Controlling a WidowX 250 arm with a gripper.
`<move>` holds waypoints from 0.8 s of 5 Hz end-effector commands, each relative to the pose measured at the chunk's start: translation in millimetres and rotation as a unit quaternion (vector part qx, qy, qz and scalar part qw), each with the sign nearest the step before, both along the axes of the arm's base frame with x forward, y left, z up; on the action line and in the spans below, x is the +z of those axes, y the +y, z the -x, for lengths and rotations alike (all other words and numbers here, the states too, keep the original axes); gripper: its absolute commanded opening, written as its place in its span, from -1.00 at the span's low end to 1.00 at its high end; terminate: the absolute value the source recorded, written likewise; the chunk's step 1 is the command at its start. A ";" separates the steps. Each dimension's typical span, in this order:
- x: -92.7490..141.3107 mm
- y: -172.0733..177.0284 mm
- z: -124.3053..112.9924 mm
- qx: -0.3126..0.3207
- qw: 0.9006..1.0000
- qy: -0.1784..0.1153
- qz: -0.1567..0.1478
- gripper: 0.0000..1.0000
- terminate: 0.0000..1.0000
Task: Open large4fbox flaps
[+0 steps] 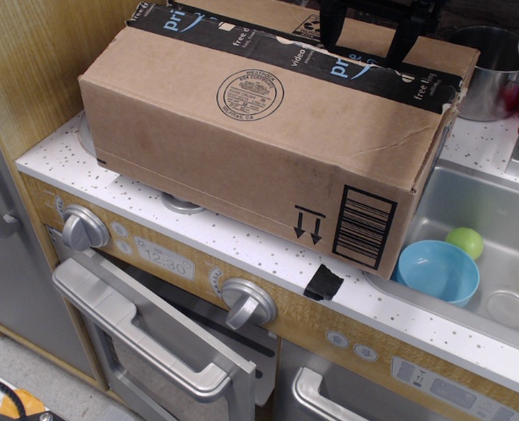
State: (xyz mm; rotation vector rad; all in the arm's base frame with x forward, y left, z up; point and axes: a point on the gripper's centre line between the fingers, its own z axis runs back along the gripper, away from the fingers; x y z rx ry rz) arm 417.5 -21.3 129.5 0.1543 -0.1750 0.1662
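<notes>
The large4fbox (268, 132) rests on the bench (242, 241), overhanging the sink (496, 254). The hand (365, 48), fingers apart, straddles the closed flaps (268, 35). Risk: an off-centre pull could tip the box into the sink.

Lighting is even and moderately bright, with no harsh glare. Soft shadow lies under the large4fbox (259, 132) on the worktop (110, 180) at centre left. My pincer (373, 35), at the top edge right of centre, reads as a dark silhouette with little detail. Mild highlights show on the metal pot (492, 74) at upper right. Focus is acceptable; print on the box is legible.
</notes>
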 end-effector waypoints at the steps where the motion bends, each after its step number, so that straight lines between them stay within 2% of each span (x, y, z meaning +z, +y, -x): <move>1: 0.0 0.0 0.0 0.000 1.000 0.000 0.000 1.00 -1.00; 4: 2.8 -15.3 20.1 0.012 0.999 0.042 0.019 1.00 -1.00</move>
